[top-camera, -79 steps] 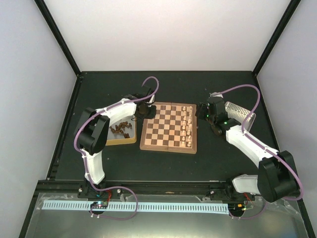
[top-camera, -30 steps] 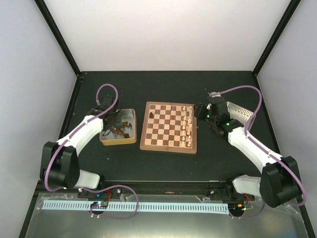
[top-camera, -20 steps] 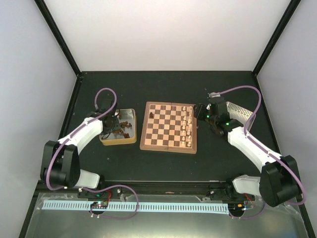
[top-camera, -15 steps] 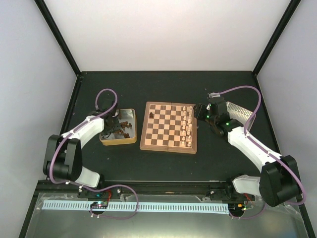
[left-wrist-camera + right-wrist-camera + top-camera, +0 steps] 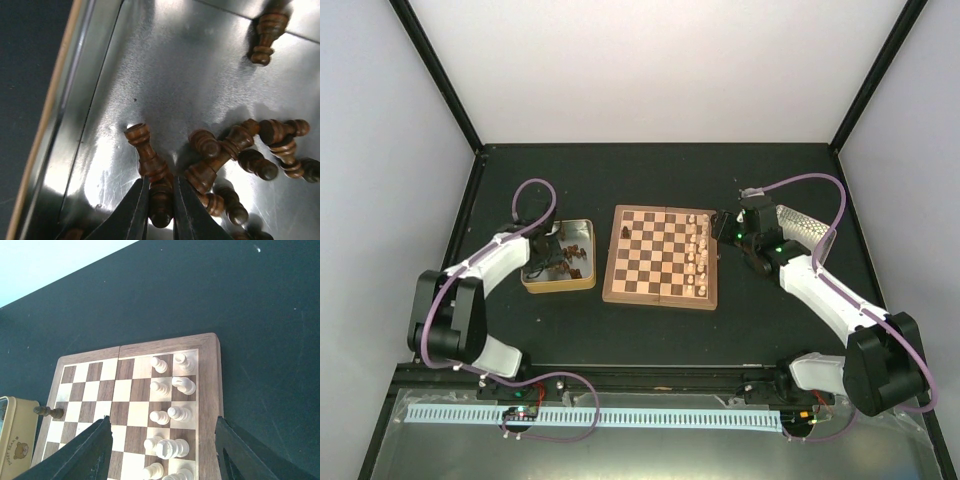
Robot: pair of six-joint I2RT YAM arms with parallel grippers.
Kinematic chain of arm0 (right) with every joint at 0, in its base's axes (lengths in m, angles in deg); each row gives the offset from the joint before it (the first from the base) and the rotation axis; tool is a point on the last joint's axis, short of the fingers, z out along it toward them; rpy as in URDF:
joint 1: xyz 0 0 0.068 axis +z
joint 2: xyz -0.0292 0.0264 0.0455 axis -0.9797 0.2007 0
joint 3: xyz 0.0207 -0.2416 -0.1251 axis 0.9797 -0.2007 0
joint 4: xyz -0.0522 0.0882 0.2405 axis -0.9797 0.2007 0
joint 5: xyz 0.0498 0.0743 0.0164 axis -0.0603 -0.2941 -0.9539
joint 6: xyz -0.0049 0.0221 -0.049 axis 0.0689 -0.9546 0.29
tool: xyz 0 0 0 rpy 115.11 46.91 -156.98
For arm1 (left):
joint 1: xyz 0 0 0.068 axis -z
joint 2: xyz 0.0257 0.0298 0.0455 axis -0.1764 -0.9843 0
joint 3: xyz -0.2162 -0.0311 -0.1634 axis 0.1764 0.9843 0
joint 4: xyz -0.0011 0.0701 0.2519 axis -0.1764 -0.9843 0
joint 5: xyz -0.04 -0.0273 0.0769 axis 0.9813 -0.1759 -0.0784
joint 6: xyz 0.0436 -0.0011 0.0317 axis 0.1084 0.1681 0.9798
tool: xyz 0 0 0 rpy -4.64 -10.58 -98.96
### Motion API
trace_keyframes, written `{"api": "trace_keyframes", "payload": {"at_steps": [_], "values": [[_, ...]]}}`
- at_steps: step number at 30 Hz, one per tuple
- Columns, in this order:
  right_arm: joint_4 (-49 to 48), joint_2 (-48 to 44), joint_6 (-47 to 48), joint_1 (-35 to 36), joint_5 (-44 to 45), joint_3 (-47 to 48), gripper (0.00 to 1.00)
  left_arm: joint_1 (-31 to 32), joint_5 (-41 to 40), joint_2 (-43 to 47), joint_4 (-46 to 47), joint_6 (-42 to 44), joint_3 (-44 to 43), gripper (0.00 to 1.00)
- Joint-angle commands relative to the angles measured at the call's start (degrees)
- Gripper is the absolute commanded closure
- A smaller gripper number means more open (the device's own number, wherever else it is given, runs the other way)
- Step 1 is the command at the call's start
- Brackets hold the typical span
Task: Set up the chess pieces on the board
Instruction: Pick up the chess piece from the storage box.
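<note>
A lab cell: white panels (image 5: 670,70), black framing (image 5: 438,85).

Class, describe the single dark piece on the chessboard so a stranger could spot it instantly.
Find the checkered board mid-table, then its far corner on the yellowish tin side. The dark piece there is alone; the cream pieces crowd the opposite side.

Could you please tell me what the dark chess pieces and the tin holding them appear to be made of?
The dark brown chess pieces: probably turned, varnished wood; lathe rings and glossy highlights show. The yellowish rectangular tin: likely thin sheet metal, its bare silvery inside mirroring glare and shadows.
</note>
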Motion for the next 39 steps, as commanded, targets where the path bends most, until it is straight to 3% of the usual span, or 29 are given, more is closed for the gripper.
{"api": "trace_keyframes", "payload": {"at_steps": [1, 13, 20, 27, 33, 39], "values": [[-0.34, 0.18, 0.01, -0.31, -0.20, 1.37, 0.42, -0.32, -0.13, 5.70, -3.80, 1.19, -3.90, 0.95], [-1.28, -0.62, -0.41, -0.29, -1.05, 0.86, 0.42, -0.18, 12.53, 11.14, -5.70, 4.03, -6.26, 0.93], [-3.64, 0.79, 4.16, -0.21, -14.39, 2.54, 0.42, 0.27, 22.35, 10.37, -2.17, 7.61, -5.50, 0.93], [-5.52, 4.59, 4.04, 1.67, -26.39, 5.30, 0.42, 3.46, 38.97, 9.73, 3.09, 11.22, -6.20, 0.93], [-7.36, 7.91, -2.50, 3.29, -34.15, 6.15, 0.40, 7.91, 41.68, 9.40, 5.38, 12.02, -7.15, 0.92], [-17.97, 5.90, 0.23, 7.92, -32.43, -0.50, 0.37, 11.13, 42.12, 9.69, 9.45, 7.01, -7.12, 0.92]]}}
